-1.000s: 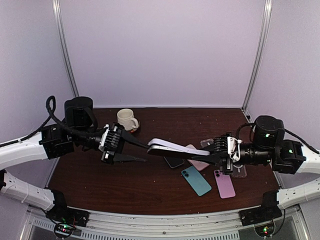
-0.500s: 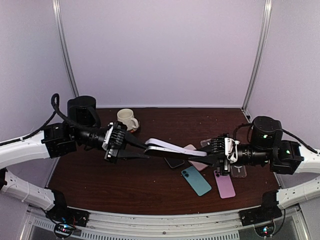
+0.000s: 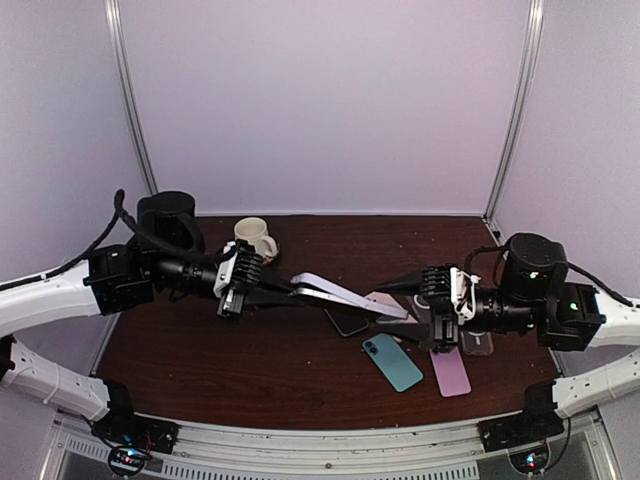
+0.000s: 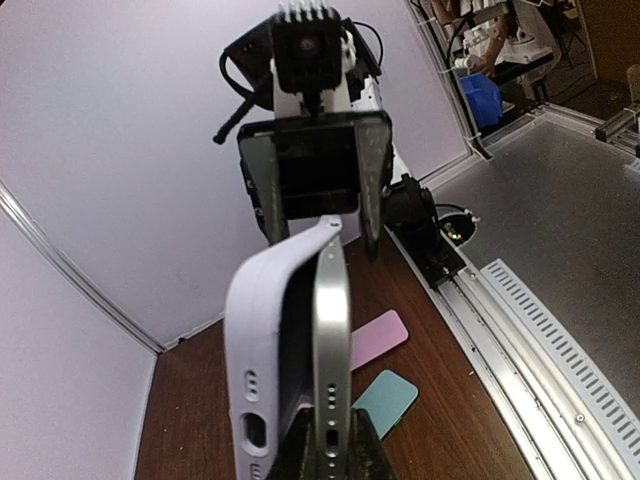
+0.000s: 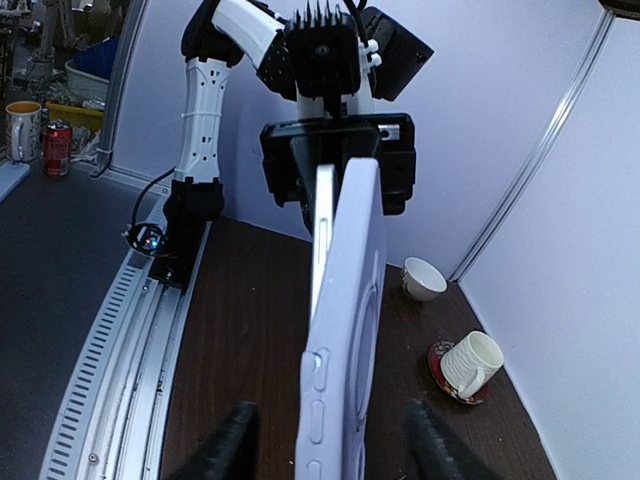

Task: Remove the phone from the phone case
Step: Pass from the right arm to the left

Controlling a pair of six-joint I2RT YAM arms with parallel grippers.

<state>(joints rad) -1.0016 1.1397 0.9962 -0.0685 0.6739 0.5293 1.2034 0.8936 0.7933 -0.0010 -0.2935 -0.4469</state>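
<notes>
Phone point(image 4: 332, 330) was in the air above the middle of the table point(image 3: 250, 370), tilted, strung between the two arms, partly in its lavender phone case point(image 4: 262, 340). Left gripper point(image 4: 330, 440) was clenched on the phone's bottom end, fingers pinching the silver edge by the port. In the left wrist view, the case was peeled away from the phone at that near end, with a gap between them; at the far end they met. Right gripper point(image 5: 330, 405) was released: its fingers point(image 5: 235, 440) stood apart, one on either side of the case's other end, with a clear gap to the case on each side. From above, the bundle sloped down from left arm to right arm.

On the table beneath: a teal phone point(image 3: 393, 361) and a pink phone point(image 3: 449, 372) lying flat near each other, a dark phone point(image 3: 347, 322) under the raised one, and a clear case point(image 3: 477, 343) beside the right arm. A cream mug point(image 3: 254, 238) sat toward the back left.
</notes>
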